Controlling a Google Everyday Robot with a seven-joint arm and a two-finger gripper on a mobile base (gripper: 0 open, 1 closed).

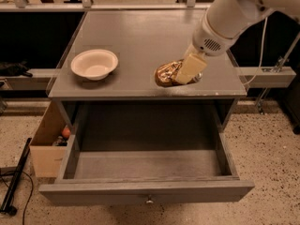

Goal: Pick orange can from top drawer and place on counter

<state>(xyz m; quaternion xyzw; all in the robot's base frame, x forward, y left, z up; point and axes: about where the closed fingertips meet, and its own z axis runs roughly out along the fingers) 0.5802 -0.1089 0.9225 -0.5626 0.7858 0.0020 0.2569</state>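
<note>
The orange can lies on its side on the grey counter, near the front edge, right of centre. My gripper comes down from the upper right on a white arm, and its cream fingers are closed over the can's right part. The top drawer is pulled fully open below the counter, and its inside shows nothing in it. A small metal knob is on its front panel.
A cream bowl sits on the counter's left side. A cardboard box with small items stands on the floor left of the drawer. A black pole lies on the floor at far left. A rail runs behind the counter.
</note>
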